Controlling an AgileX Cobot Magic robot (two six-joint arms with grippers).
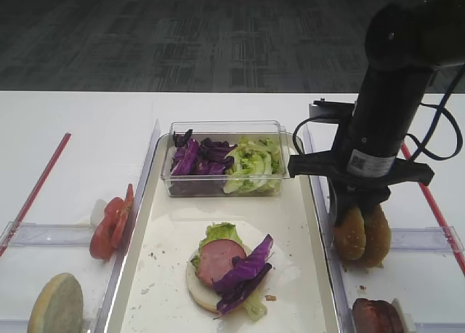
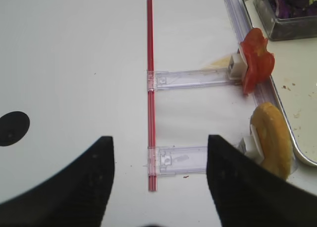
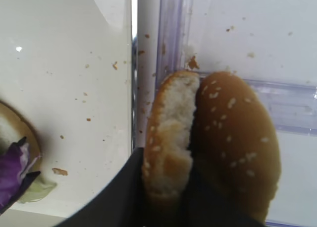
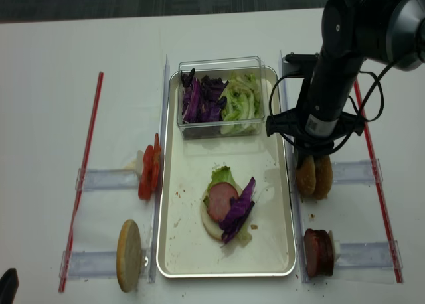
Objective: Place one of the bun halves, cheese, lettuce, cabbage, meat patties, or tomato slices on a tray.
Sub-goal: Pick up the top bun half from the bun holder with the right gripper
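White tabletop (image 1: 73,129) before dark carpet (image 1: 182,35); right gripper (image 1: 361,218) clamped on a bun half (image 1: 362,235).

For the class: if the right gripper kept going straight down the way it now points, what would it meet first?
The right gripper points down at two upright sesame bun halves right of the tray; its tips are already clamped on the left one, so it has already met that first.

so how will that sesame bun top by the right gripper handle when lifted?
Probably light and squashy: the sesame bun top looks airy, like the torn bun leaning against it. It stands on edge, so it may tip or roll. Crumbs on the tray hint it sheds.
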